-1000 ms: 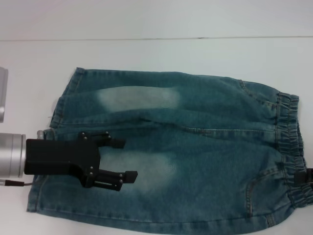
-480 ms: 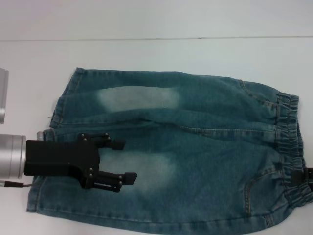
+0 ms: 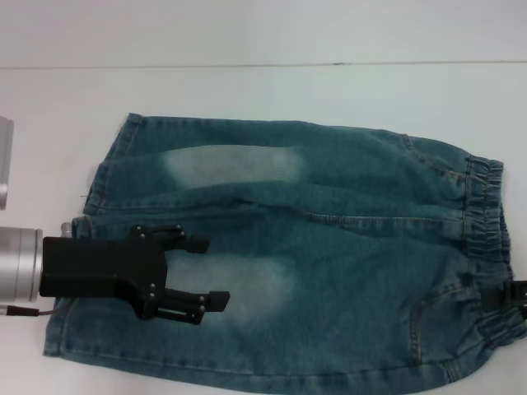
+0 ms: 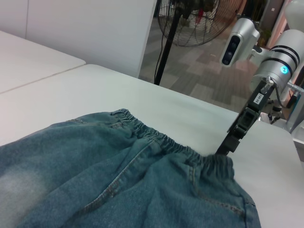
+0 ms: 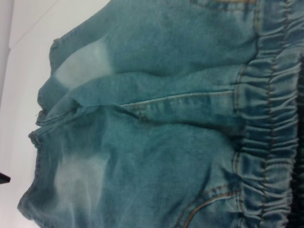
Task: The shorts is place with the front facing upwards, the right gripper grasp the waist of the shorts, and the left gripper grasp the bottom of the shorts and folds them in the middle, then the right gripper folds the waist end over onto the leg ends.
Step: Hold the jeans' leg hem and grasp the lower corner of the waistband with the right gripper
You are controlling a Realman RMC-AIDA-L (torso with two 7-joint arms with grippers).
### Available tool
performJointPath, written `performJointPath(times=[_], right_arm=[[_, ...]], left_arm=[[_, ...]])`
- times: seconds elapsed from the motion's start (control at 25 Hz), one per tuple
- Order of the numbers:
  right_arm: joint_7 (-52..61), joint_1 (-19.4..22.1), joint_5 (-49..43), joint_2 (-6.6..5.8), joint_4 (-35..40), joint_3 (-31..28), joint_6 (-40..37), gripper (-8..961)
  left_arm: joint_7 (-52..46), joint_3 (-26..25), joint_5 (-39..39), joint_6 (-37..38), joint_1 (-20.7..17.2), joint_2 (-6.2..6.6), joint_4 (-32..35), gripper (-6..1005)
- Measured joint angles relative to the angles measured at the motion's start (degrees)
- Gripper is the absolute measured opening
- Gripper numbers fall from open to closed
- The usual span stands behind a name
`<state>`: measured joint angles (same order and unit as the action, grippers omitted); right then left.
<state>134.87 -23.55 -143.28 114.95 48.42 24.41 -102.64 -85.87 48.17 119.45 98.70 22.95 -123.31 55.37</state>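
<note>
The blue denim shorts (image 3: 329, 247) lie flat on the white table (image 3: 263, 90), with the elastic waist (image 3: 486, 239) to the right and the leg ends (image 3: 90, 206) to the left. My left gripper (image 3: 206, 271) hovers open over the near leg, fingers pointing toward the waist, nothing between them. Only a black tip of my right gripper (image 3: 502, 296) shows at the right edge, on the near part of the waistband. In the left wrist view the right gripper (image 4: 230, 142) points down and touches the waistband (image 4: 209, 164). The right wrist view is filled by the shorts (image 5: 156, 123).
A grey part of my left arm shows at the head view's left edge. A seam (image 3: 263, 64) runs across the table behind the shorts. Past the table's far edge, the left wrist view shows a standing fan (image 4: 190, 19) and open floor.
The right gripper's tip has crept slightly inward onto the waistband. The left gripper has stayed in place, still open.
</note>
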Motion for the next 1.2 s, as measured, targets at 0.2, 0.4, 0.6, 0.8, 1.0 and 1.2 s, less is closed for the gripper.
performJointPath(times=[0.2, 0.4, 0.6, 0.8, 1.0, 1.2], right_arm=[[-0.30, -0.09, -0.05, 0.04, 0.00, 0.58, -0.42, 865], [-0.23, -0.09, -0.09, 0.17, 0.00, 0.89, -0.55, 824], [-0.31, 0.03, 0.05, 0.13, 0.09, 0.81, -0.68, 736], [-0.82, 0.00, 0.21, 0.10, 0.51, 0.53, -2.07, 695], [-0.48, -0.05, 1.82, -0.42, 0.66, -0.77, -3.91, 664], [-0.67, -0.03, 2.60, -0.61, 0.62, -1.17, -4.32, 646]], left_arm=[[0.00, 0.00, 0.00, 0.28, 0.14, 0.00, 0.00, 933], [0.00, 0.00, -0.01, 0.45, 0.23, 0.00, 0.51, 933], [0.00, 0.00, -0.01, 0.61, 0.25, 0.00, 0.62, 932], [-0.02, 0.00, -0.01, 0.64, 0.25, 0.00, 0.74, 932], [-0.05, 0.00, -0.01, 0.76, 0.25, 0.00, 0.80, 932], [-0.07, -0.06, -0.01, 0.79, 0.25, 0.00, 0.80, 932]])
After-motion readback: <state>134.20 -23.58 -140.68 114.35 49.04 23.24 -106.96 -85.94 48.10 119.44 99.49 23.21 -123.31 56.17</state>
